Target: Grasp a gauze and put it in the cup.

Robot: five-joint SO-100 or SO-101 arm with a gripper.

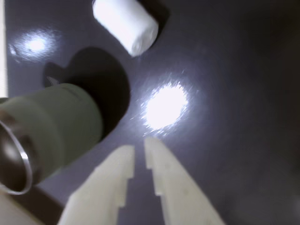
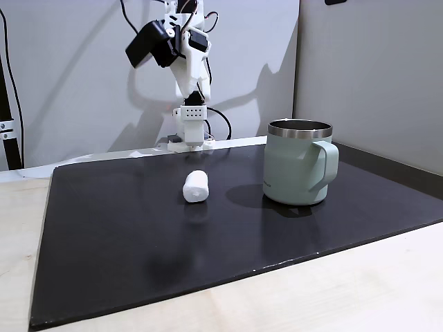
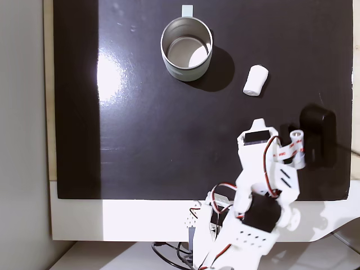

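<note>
The gauze [image 2: 196, 187] is a small white roll lying on its side on the dark mat, one flat end showing in a fixed view. The cup [image 2: 297, 162], pale sage green with a bare steel rim and a big loop handle, stands upright and empty, well apart from the gauze.

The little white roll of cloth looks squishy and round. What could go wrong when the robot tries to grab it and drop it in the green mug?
1. The small white cylindrical gauze roll lies on its side on the smooth black mat, so a nudge might roll it away.
2. The hand is nearly closed; unless it opens wider, it may push the roll.
3. The pale green steel-rimmed mug stands close by, so the arm could bump it.
</note>
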